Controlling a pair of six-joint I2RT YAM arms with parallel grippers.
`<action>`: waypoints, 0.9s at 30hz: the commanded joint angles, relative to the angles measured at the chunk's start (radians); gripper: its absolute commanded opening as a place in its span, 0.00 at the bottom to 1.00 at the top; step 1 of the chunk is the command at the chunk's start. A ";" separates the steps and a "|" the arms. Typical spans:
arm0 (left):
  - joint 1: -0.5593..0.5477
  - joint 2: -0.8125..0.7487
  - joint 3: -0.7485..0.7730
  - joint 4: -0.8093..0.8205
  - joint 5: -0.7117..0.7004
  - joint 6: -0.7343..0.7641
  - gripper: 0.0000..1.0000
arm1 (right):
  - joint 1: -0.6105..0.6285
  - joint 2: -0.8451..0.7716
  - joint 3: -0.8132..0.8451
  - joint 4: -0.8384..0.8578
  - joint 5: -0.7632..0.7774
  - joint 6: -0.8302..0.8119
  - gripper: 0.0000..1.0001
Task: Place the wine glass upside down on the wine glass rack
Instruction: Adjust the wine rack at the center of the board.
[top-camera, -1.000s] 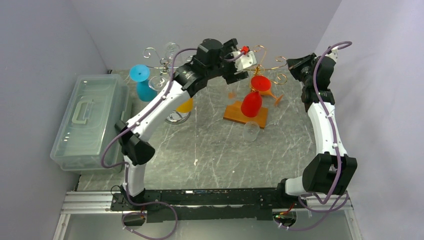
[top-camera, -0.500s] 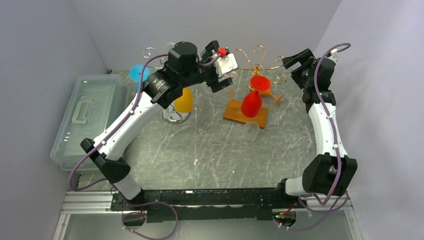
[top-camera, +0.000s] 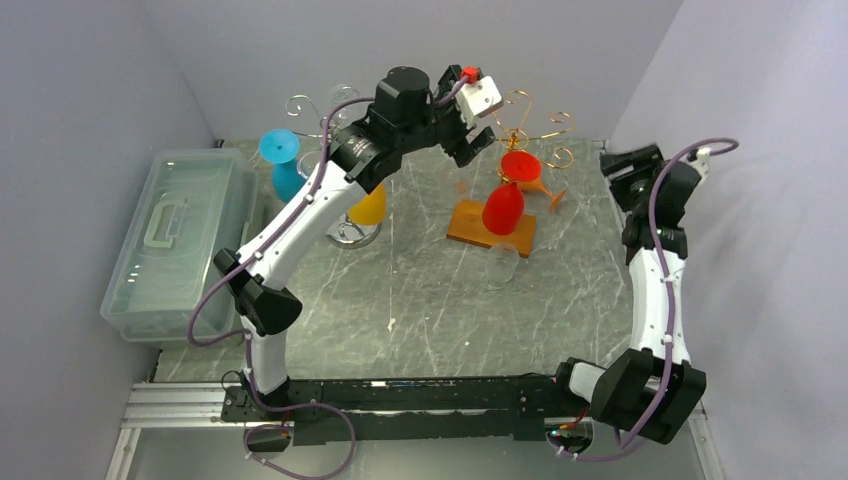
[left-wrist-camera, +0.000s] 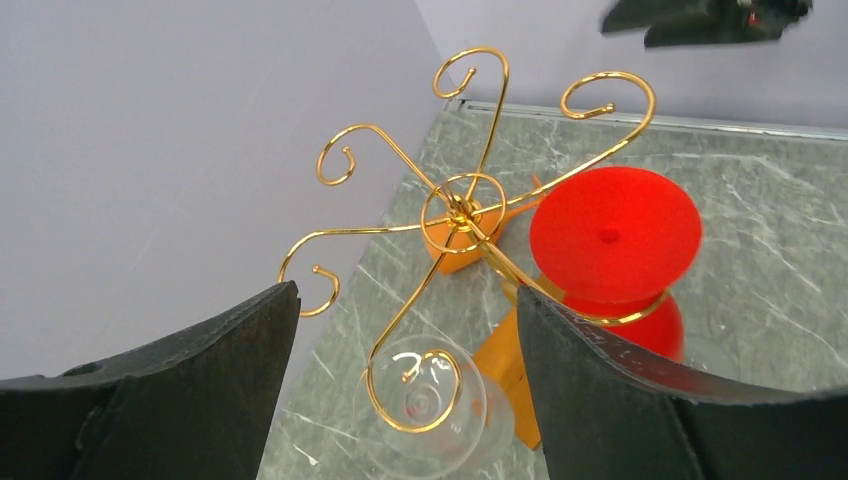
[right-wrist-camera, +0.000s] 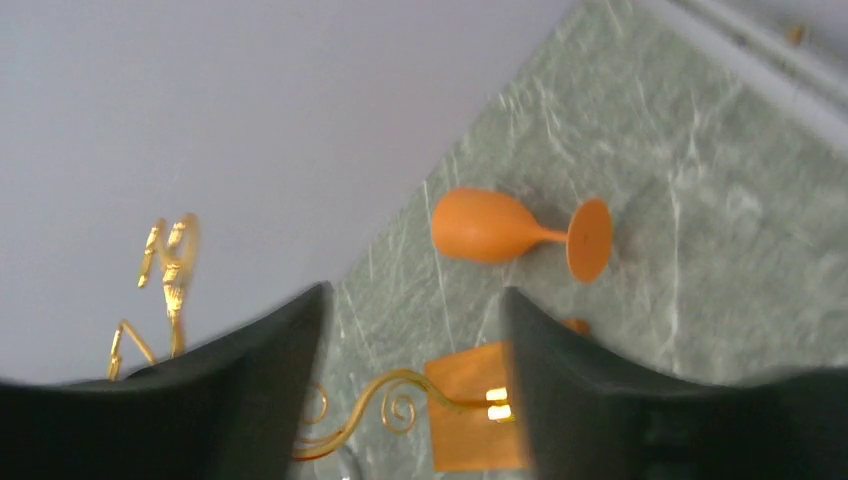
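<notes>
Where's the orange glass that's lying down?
In the right wrist view, the orange glass lies on its side on the table, back right, beside the gold rack holding a red glass.

Wine glass racks: two, a gold rack (left-wrist-camera: 460, 212) and a silver rack (top-camera: 345, 237).
Curled arms on the gold rack: six, counted in the left wrist view.
Wine glasses plainly visible: six.
Red glass (left-wrist-camera: 610, 235): one.
Orange glass (right-wrist-camera: 490, 228): one.
Yellow glass (top-camera: 370, 208): one.
Blue glass (top-camera: 283, 165): one.
Clear glass (left-wrist-camera: 430, 415): two for certain; any others by the silver rack are too faint to count.
Glasses hanging on the gold rack: two, the red and one clear.
Glasses lying on the table (top-camera: 430, 310): one, the orange.
Lidded plastic box (top-camera: 180, 240): one.
Robot arms: two, left arm (top-camera: 300, 215) and right arm (top-camera: 655, 270).
Grippers: two, left gripper (left-wrist-camera: 405, 300) and right gripper (right-wrist-camera: 412, 300).
</notes>
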 joint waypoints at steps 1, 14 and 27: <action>0.002 0.046 0.015 0.124 -0.038 -0.065 0.82 | -0.007 -0.012 -0.131 0.057 -0.034 0.036 0.47; 0.020 0.233 0.192 0.180 0.146 -0.163 0.67 | 0.057 0.301 -0.325 0.375 -0.078 0.125 0.00; 0.030 0.302 0.220 0.189 0.219 -0.120 0.64 | 0.157 0.411 -0.394 0.404 0.017 0.132 0.00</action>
